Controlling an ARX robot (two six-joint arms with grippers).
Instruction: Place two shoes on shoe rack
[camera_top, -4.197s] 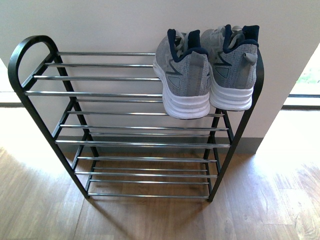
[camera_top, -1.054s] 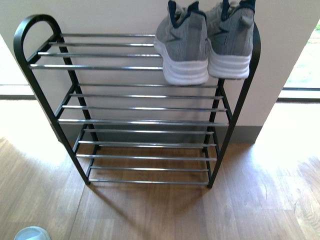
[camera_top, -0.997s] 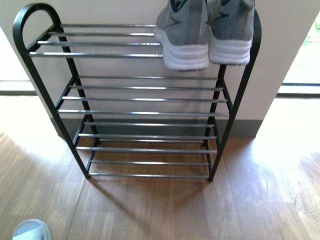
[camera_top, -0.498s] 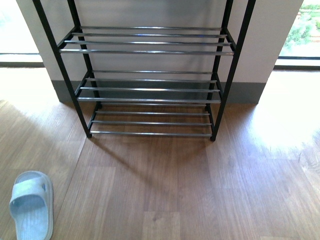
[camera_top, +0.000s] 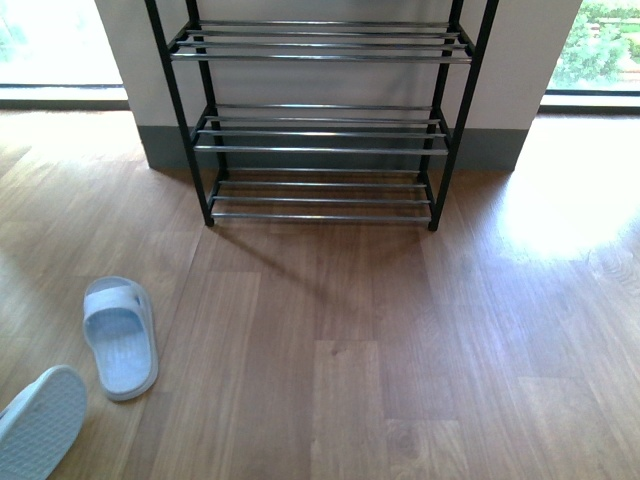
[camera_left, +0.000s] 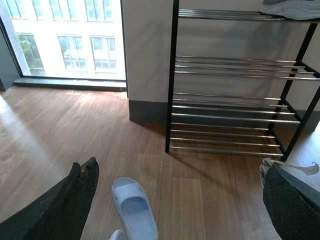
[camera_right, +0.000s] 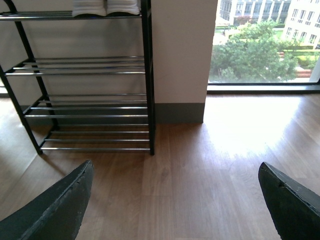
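Note:
Two pale blue slides lie on the wood floor at the near left: one whole slide (camera_top: 120, 337) and a second slide (camera_top: 40, 422) cut off by the picture's edge. The shoe rack (camera_top: 320, 130) stands against the wall, only its lower tiers showing in the front view. In the left wrist view my left gripper (camera_left: 182, 200) is open above the floor, a slide (camera_left: 134, 210) lying near its one finger (camera_left: 75, 202). My right gripper (camera_right: 175, 205) is open over bare floor, the rack (camera_right: 85, 85) beyond it. White soles of two sneakers (camera_right: 105, 7) rest on the rack's top tier.
A grey-skirted wall column (camera_top: 520, 60) stands behind the rack. Floor-level windows (camera_right: 260, 50) flank it on both sides. Sunlight glares on the floor (camera_top: 560, 210) to the right of the rack. Wood floor (camera_top: 380, 350) stretches between the rack and me.
The front view has dropped and drawn back from the rack; its top tier with the sneakers has left that view. One slide has come fully into view and a second one appears.

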